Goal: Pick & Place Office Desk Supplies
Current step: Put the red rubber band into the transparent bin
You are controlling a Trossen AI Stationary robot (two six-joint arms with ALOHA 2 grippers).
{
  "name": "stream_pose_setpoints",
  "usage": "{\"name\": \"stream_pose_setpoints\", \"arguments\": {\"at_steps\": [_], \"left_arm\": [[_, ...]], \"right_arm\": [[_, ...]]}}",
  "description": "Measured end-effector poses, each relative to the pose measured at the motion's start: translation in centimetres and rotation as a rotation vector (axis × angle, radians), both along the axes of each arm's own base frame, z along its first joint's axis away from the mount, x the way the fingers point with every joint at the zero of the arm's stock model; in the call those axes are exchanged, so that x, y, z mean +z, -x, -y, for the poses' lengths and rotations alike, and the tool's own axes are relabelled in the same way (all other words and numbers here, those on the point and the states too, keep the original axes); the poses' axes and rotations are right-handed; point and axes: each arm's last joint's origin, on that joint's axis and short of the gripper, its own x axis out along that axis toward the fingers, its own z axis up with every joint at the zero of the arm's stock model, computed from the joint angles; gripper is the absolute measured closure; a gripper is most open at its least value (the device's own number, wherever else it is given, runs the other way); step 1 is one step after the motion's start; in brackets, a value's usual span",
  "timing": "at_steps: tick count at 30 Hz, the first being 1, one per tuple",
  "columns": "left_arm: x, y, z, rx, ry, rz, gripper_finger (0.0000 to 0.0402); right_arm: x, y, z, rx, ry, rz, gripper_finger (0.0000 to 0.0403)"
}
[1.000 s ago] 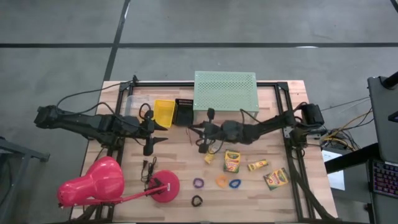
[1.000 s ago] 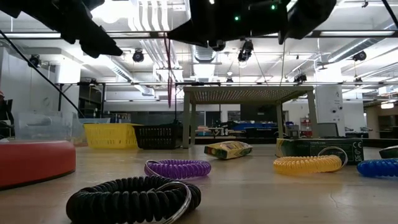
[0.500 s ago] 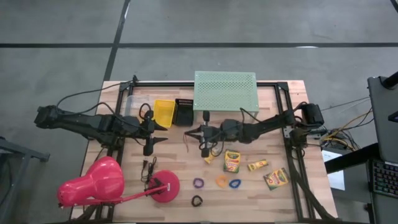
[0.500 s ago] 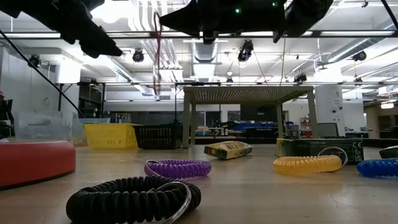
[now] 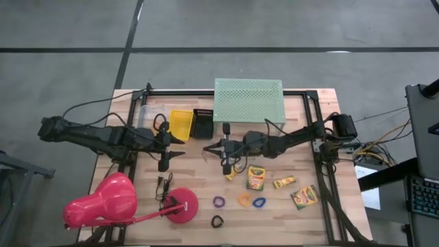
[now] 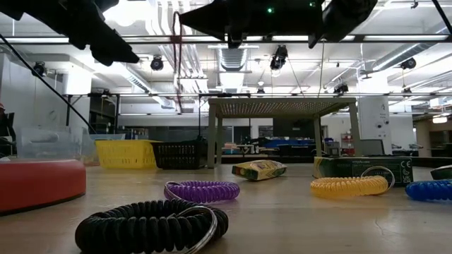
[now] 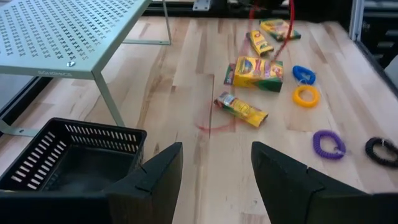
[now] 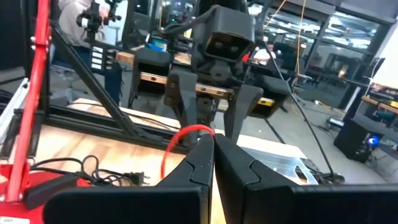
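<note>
- right gripper [image 5: 223,146], pinched on a red rubber band [image 8: 186,140], sits further toward the black basket [image 5: 203,123] than a second ago
- band hangs further left in the low view

Pale wooden plank counter [image 5: 206,185] with a smooth, faintly shiny finish. Mint-green perforated metal shelf [image 7: 68,31], matt painted. Coiled plastic ring loops, black [image 6: 152,226] and purple [image 6: 201,190], slightly glossy. Printed cardboard crayon boxes [image 7: 255,71]. Glossy pink plastic lamp [image 5: 113,199]. Black plastic mesh basket [image 7: 68,155].
</note>
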Motion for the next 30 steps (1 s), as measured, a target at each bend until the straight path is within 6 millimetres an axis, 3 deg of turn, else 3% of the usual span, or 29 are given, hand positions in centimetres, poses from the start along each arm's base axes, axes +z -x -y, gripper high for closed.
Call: {"name": "stream_pose_setpoints", "arguments": {"at_steps": [5, 14, 20, 30], "left_arm": [[0.7, -0.4, 0.0, 0.024, 0.057, 0.081, 0.0206], [1.0, -0.5, 0.1, 0.052, 0.123, 0.127, 0.0206], [0.8, -0.4, 0.1, 0.041, 0.14, 0.101, 0.0206], [0.3, -0.2, 0.1, 0.047, 0.134, 0.045, 0.0206]], "right_arm": [[-0.3, -0.6, 0.1, -0.001, -0.002, 0.059, 0.0394], [-1.7, -5.7, 0.8, -0.039, 0.057, 0.097, 0.0394], [-2.3, -7.9, 1.5, -0.082, 0.087, 0.091, 0.0394], [-2.1, -8.4, 1.6, -0.087, 0.086, 0.094, 0.0394]]}}
